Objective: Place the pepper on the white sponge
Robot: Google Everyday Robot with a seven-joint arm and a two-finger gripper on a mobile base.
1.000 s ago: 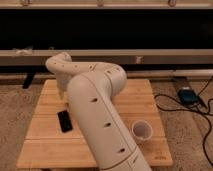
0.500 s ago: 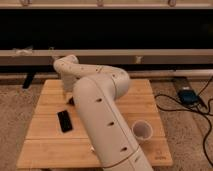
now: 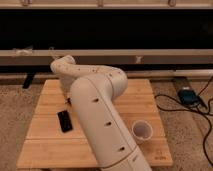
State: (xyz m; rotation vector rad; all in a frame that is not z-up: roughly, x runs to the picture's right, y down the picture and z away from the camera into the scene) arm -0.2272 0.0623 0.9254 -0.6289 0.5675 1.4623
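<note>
As the bulky white arm (image 3: 97,115) folds over the pale wooden table (image 3: 45,145) at its far side, it masks the gripper (image 3: 68,98), whose grip cannot be told. The pepper and the white sponge are hidden, likely beneath it.

A wooden table (image 3: 45,150) carries a black phone (image 3: 64,121) and a white cup (image 3: 142,131).

The arm (image 3: 100,125) is clad in smooth cream-white shells, thick rounded tubes joined by bulbous, seam-lined knuckles. A row of small dark oval recesses runs down the side of the largest segment, the one farthest from the gripper (image 3: 68,100), and a few darker dots mark the next segment. The gripper itself shows only as a small pale piece just beneath the rounded wrist (image 3: 62,67), mostly hidden behind the arm.
</note>
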